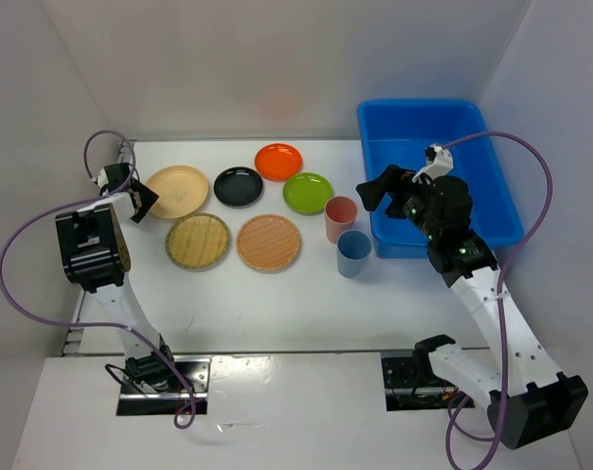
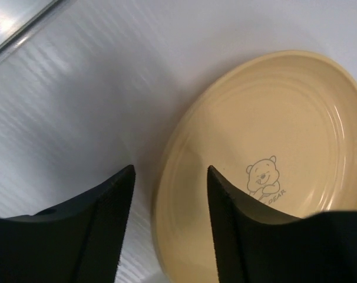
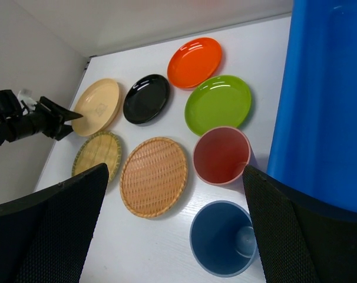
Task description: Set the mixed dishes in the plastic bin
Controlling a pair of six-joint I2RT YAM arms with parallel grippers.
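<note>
The tan plate point(image 1: 179, 189) lies at the far left. My left gripper point(image 1: 142, 202) is open, its jaws either side of the plate's left rim point(image 2: 184, 194), closing on it. The black plate point(image 1: 239, 186), orange plate point(image 1: 278, 162), lime green plate point(image 1: 308, 193), two bamboo trays point(image 1: 198, 240) point(image 1: 269, 242), pink cup point(image 1: 342, 217) and blue cup point(image 1: 354, 253) sit on the table. My right gripper point(image 1: 372, 191) is open and empty, held above the cups point(image 3: 221, 155) beside the blue bin's left wall point(image 1: 367, 157). The bin point(image 3: 326, 100) holds no dishes.
White walls enclose the table on the left, back and right. The left wall is close behind my left gripper. The bin stands in the far right corner. The cups stand upright close to the bin's left wall.
</note>
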